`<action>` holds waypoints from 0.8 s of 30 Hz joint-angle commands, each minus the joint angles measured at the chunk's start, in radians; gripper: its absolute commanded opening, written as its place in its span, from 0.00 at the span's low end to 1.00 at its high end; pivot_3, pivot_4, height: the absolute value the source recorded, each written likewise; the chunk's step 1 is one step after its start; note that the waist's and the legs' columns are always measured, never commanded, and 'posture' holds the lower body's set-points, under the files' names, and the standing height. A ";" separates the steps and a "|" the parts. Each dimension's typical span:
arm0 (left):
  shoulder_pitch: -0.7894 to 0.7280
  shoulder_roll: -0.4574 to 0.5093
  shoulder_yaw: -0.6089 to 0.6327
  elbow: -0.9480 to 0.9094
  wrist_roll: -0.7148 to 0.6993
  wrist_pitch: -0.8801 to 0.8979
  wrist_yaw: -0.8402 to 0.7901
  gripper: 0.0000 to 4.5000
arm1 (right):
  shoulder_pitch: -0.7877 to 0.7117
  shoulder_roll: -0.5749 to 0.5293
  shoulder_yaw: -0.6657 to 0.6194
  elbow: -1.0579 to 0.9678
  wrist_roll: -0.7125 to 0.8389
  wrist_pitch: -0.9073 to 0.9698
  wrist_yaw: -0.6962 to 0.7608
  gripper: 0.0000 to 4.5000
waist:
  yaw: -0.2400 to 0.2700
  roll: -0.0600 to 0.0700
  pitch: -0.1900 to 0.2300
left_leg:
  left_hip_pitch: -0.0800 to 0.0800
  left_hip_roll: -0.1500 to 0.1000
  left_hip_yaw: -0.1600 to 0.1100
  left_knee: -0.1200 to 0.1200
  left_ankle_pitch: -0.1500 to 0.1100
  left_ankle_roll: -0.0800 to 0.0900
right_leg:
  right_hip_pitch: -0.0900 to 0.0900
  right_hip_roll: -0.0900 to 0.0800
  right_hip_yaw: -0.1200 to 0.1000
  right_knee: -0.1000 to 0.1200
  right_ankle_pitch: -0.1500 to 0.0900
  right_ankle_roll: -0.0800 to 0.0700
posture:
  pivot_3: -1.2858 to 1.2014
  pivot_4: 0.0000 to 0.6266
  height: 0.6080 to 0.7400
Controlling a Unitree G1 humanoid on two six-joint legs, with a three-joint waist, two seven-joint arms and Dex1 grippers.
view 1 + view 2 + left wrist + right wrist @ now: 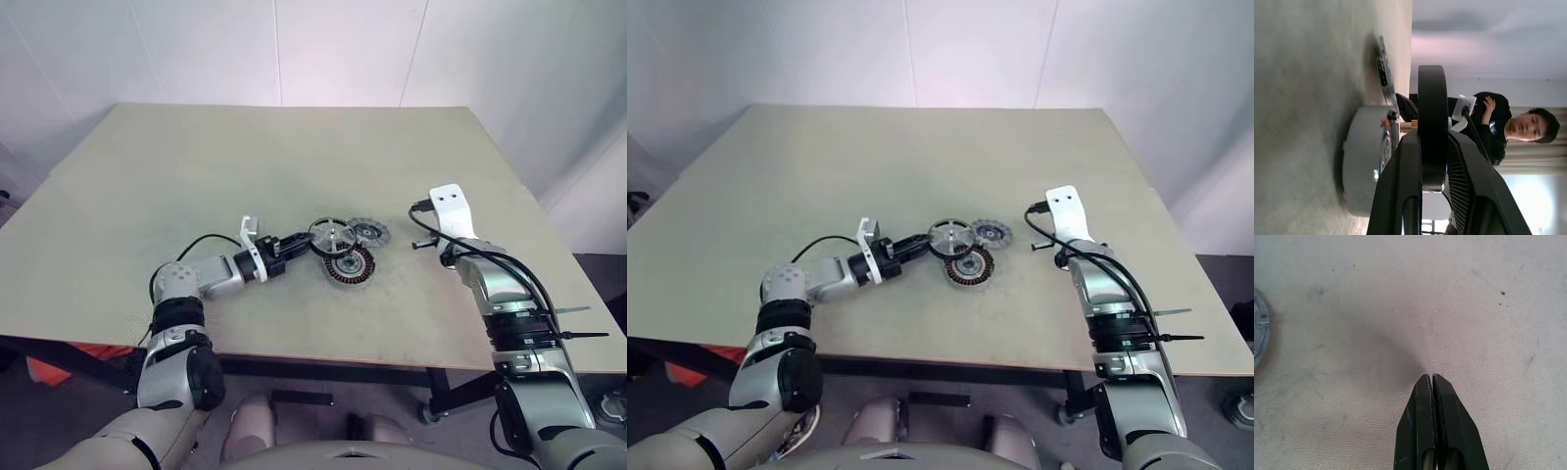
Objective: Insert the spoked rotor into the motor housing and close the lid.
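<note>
On the left half of the beige table (147, 186), the left arm lies low along the surface, reaching toward the centre, with a black cable looping over its forearm. Left gripper (306, 241): both black fingers clamped on the black rim of the spoked rotor (330, 236), one finger on each flat face of the rim as the left wrist view shows (1432, 127). Rotor is held off the table, roughly level, silver spokes and hub facing up, positioned above and slightly behind the motor housing (349, 264). Housing sits flat on the table near its middle, grey shell outside, ring of dark coppery windings visible around a silver centre; the rotor overlaps its far-left edge in the head views and is not seated in it. From the left wrist camera the housing (1364, 161) appears as a grey drum with a gap between it and the rotor rim. Just to the right of the rotor, and behind the housing, the lid (369, 232) lies flat on the table, ribbed edge and dark centre up, close beside both parts; contact with either cannot be judged. Further right, well apart from the parts, the right arm extends over bare tabletop, cables running along its wrist. Right gripper (1432, 378): fingers pressed together tip to tip, nothing between them, down at the surface. A person in a dark top is visible across the room in the left wrist view (1498, 127).
</note>
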 commanded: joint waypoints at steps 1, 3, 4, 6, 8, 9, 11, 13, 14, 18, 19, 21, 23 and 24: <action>0.004 -0.025 0.003 -0.049 -0.038 0.028 0.023 0.09 | -0.020 0.003 -0.021 -0.015 -0.012 -0.025 -0.004 0.00 | -0.001 0.000 0.000 | 0.001 0.000 0.000 0.001 0.000 0.000 | 0.001 0.000 0.000 0.000 0.000 0.000 | 0.52 0.00 1.00; 0.010 -0.040 0.000 -0.056 -0.040 0.034 0.034 0.09 | -0.016 0.008 -0.021 -0.024 -0.010 -0.023 -0.003 0.00 | -0.004 0.000 0.000 | 0.001 0.000 0.000 0.002 0.000 0.000 | 0.002 0.000 0.000 0.000 0.000 0.000 | 0.52 0.00 1.00; 0.013 -0.048 -0.004 -0.058 -0.038 0.035 0.040 0.09 | -0.013 0.009 -0.022 -0.030 -0.009 -0.021 -0.003 0.00 | -0.006 0.000 0.000 | 0.002 0.000 0.000 0.003 0.001 0.001 | 0.003 0.000 0.000 0.000 0.000 0.000 | 0.52 0.00 1.00; 0.015 -0.056 -0.016 -0.058 -0.026 0.026 0.049 0.09 | -0.010 0.012 -0.025 -0.038 -0.007 -0.018 -0.003 0.00 | -0.009 0.000 0.000 | 0.002 0.000 0.000 0.004 0.001 0.001 | 0.003 0.000 0.000 0.000 0.000 0.001 | 0.52 0.00 1.00; 0.012 -0.056 -0.025 -0.044 -0.010 0.005 0.059 0.09 | -0.006 0.013 -0.027 -0.045 -0.007 -0.016 -0.003 0.00 | -0.012 0.000 0.000 | 0.002 0.000 -0.001 0.005 0.001 0.002 | 0.004 0.000 0.000 0.000 0.001 0.001 | 0.52 0.00 1.00; 0.009 -0.055 -0.028 -0.032 0.001 -0.009 0.067 0.09 | -0.005 0.014 -0.029 -0.049 -0.006 -0.014 -0.003 0.00 | -0.013 0.000 0.000 | 0.002 0.000 -0.001 0.005 0.001 0.002 | 0.004 0.000 0.000 0.000 0.001 0.001 | 0.52 0.00 1.00; 0.004 -0.051 -0.035 -0.012 0.017 -0.029 0.080 0.09 | -0.003 0.016 -0.035 -0.056 -0.004 -0.010 -0.004 0.00 | -0.014 0.000 0.000 | 0.002 0.000 -0.002 0.005 0.001 0.002 | 0.004 0.000 0.000 0.000 0.001 0.002 | 0.52 0.00 1.00; 0.005 -0.046 -0.051 -0.004 0.032 -0.047 0.079 0.09 | -0.003 0.017 -0.041 -0.064 -0.002 -0.006 -0.005 0.00 | -0.015 0.000 0.000 | 0.002 0.000 -0.002 0.005 0.001 0.002 | 0.004 0.000 0.000 0.000 0.001 0.002 | 0.52 0.00 1.00; 0.006 -0.046 -0.066 -0.001 0.045 -0.062 0.080 0.17 | -0.003 0.018 -0.042 -0.067 -0.003 -0.005 -0.005 0.00 | -0.015 0.000 0.000 | 0.002 0.000 -0.003 0.005 0.001 0.002 | 0.004 0.000 0.000 0.001 0.001 0.002 | 0.52 0.00 1.00; 0.006 -0.050 -0.085 0.001 0.042 -0.059 0.070 0.46 | -0.002 0.026 -0.045 -0.082 -0.003 -0.002 -0.005 0.00 | -0.015 0.000 0.000 | 0.006 0.000 -0.003 0.005 0.001 0.002 | 0.009 0.000 0.000 0.001 0.001 0.002 | 0.52 0.00 1.00; 0.004 -0.049 -0.080 0.001 0.035 -0.055 0.068 0.53 | 0.000 0.027 -0.044 -0.087 -0.002 0.000 -0.004 0.00 | -0.015 0.000 0.000 | 0.009 0.000 -0.003 0.005 0.001 0.002 | 0.012 0.000 0.000 0.000 0.000 0.002 | 0.52 0.00 1.00; 0.001 -0.035 -0.078 -0.007 0.024 -0.051 0.051 0.60 | 0.001 0.029 -0.041 -0.094 -0.001 0.001 0.004 0.00 | -0.015 0.000 0.000 | 0.015 0.000 -0.003 0.005 0.001 0.003 | 0.018 -0.001 0.000 -0.001 -0.003 0.008 | 0.52 0.00 1.00; -0.005 -0.007 -0.077 -0.016 0.018 -0.059 0.030 0.60 | 0.003 0.027 -0.036 -0.102 0.002 -0.004 0.018 0.00 | -0.016 0.000 0.000 | 0.016 0.000 -0.004 0.004 0.001 0.002 | 0.019 -0.001 0.000 -0.001 -0.004 0.009 | 0.52 0.00 1.00; -0.013 0.014 -0.073 -0.012 0.020 -0.074 0.020 0.60 | 0.003 0.025 -0.032 -0.110 0.004 -0.011 0.030 0.00 | -0.017 0.000 0.000 | 0.016 0.000 -0.004 0.004 0.001 0.002 | 0.018 0.000 0.000 -0.001 -0.004 0.009 | 0.52 0.00 1.00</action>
